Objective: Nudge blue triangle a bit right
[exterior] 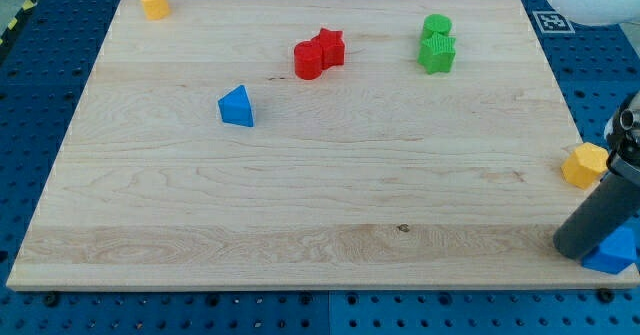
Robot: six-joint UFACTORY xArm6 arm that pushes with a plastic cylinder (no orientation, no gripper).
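Note:
The blue triangle [237, 107] lies on the wooden board [320, 205], left of the middle. My tip [579, 247] is at the view's bottom right, by the board's right edge, far to the right of and below the blue triangle. The rod leans up to the right and out of the view. It touches no block on the board that I can make out.
A red cylinder [308, 62] and a red star [329, 45] touch at top middle. A green cylinder [436, 25] sits above a green star [437, 54]. A yellow block [154, 1] is at the top left corner. By the rod lie a yellow block [584, 165] and a blue block [613, 253].

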